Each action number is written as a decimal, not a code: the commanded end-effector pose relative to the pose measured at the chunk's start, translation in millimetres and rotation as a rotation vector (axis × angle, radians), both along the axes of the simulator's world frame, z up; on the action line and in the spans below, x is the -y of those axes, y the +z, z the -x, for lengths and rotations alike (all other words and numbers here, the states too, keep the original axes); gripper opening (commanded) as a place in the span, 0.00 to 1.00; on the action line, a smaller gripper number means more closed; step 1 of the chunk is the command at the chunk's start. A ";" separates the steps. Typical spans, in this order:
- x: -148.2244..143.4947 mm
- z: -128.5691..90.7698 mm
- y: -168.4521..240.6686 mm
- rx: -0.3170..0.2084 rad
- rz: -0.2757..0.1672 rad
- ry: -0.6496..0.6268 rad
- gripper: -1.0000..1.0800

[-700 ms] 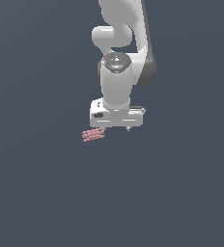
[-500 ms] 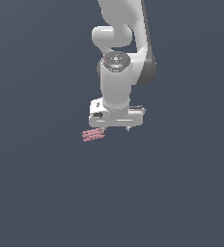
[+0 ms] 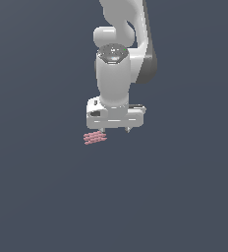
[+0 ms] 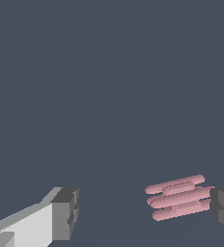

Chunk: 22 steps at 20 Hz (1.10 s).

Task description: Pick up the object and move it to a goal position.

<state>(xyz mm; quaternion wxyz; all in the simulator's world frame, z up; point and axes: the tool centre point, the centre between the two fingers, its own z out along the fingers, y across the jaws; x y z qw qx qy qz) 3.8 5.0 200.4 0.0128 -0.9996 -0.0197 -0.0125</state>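
The object [image 3: 95,138] is a small flat pink thing of three parallel ridged bars, lying on the dark grey floor. My white gripper [image 3: 115,130] hangs just above it, pointing down, a little toward the exterior view's right of it. In the wrist view the object [image 4: 179,198] lies between my fingers, close against one fingertip [image 4: 223,208] and far from the other [image 4: 65,213]. The jaws stand wide apart and hold nothing. My gripper [image 4: 144,211] is open.
The floor [image 3: 185,197] is a plain dark grey surface with no other objects in view. My white arm [image 3: 121,59] rises above the gripper toward the top of the exterior view.
My gripper has shifted slightly toward the exterior view's left, closer over the pink object. The object has not moved.
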 end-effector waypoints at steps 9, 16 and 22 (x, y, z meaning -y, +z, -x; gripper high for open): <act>6.5 4.6 -11.1 -0.007 -0.005 -0.096 0.96; 19.1 12.8 -28.9 -0.016 -0.011 -0.264 0.96; 34.5 23.6 -48.8 -0.027 -0.015 -0.464 0.96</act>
